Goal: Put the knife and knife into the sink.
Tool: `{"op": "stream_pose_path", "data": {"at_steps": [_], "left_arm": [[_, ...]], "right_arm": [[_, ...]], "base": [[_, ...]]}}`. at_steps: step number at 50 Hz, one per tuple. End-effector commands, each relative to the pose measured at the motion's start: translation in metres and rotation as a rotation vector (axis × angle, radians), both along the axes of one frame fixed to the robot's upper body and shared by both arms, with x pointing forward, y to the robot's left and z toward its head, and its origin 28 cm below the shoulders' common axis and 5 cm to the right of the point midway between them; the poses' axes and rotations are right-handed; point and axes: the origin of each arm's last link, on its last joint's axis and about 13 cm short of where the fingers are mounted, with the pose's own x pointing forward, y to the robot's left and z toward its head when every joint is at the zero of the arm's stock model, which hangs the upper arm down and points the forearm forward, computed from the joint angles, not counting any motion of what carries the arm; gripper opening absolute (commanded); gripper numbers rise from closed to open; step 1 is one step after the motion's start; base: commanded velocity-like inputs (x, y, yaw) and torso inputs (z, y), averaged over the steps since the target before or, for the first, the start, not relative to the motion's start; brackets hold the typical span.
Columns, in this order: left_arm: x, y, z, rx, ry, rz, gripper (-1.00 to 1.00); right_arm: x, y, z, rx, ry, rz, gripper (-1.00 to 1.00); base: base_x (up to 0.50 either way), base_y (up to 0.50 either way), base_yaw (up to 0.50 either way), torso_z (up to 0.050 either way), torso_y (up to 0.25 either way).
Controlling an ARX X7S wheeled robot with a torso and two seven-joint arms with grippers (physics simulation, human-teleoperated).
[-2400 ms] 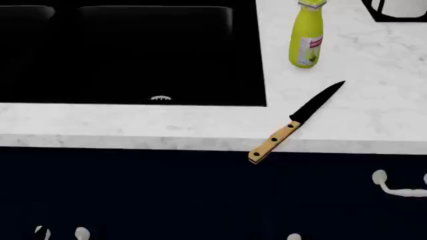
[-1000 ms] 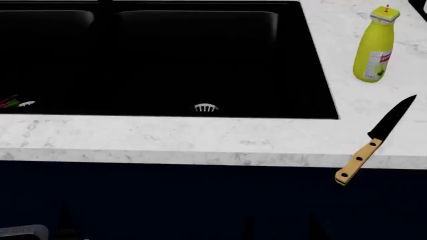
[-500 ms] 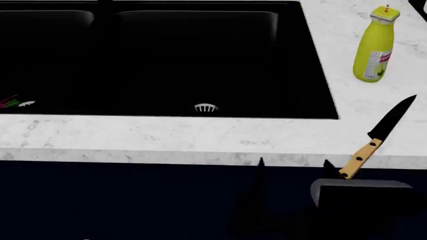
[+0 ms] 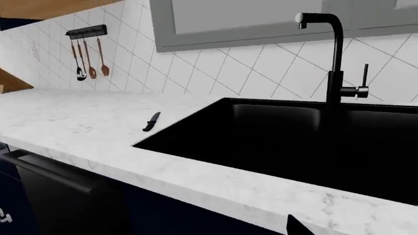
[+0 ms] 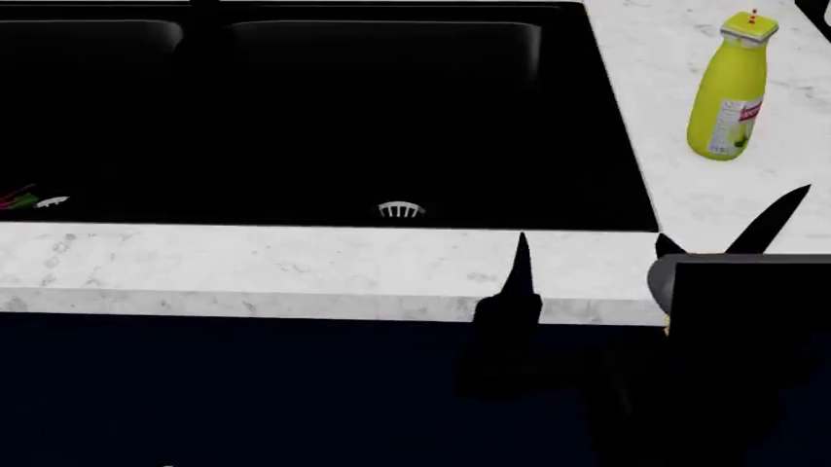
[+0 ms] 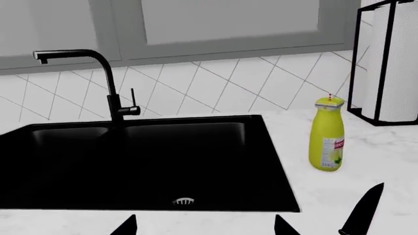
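Black-bladed knife (image 5: 769, 222) lies right of black sink (image 5: 621, 146); small knife (image 4: 151, 121) left.

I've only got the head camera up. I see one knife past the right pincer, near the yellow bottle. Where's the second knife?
Observer: The left wrist view shows the smaller knife lying flat on the counter, on the far side of the sink from your bottle.
Operator: Is it touching the sink's edge?
Observer: No, it lies apart from the edge, on bare marble.
Operator: Is the big knife between the right pincer's fingers yet?
Observer: No. In the right wrist view the big knife shows its black blade outside the gap of the right pincer, whose fingertips stand wide apart.
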Motion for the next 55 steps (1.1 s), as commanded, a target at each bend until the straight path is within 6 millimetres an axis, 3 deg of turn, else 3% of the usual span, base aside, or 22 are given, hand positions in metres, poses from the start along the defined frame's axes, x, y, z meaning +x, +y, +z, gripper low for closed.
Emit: {"op": "stream_pose_path", "data": {"at_steps": [1,8,20,55], "left_arm": [[0.003,0.006,0.007,0.005,-0.005,0.012,1.00],[0.003,0.005,0.007,0.010,-0.010,0.007,1.00],[0.003,0.005,0.005,0.006,-0.009,0.010,1.00],[0.005,0.001,0.009,0.014,-0.015,-0.002,1.00]], "right_arm": [[0.006,-0.003,0.018,0.023,-0.007,0.014,1.00],[0.007,-0.003,0.030,0.055,-0.027,0.041,1.00],[0.008,-0.001,0.029,0.062,-0.031,0.069,1.00],[0.005,-0.004,0.028,0.131,-0.033,0.109,1.00]], "base": [[0.00,0.00,0.00,0.000,0.000],[0.00,0.00,0.00,0.000,0.000],[0.22,0.05,0.00,0.000,0.000],[0.27,0.31,0.00,0.000,0.000]]}}
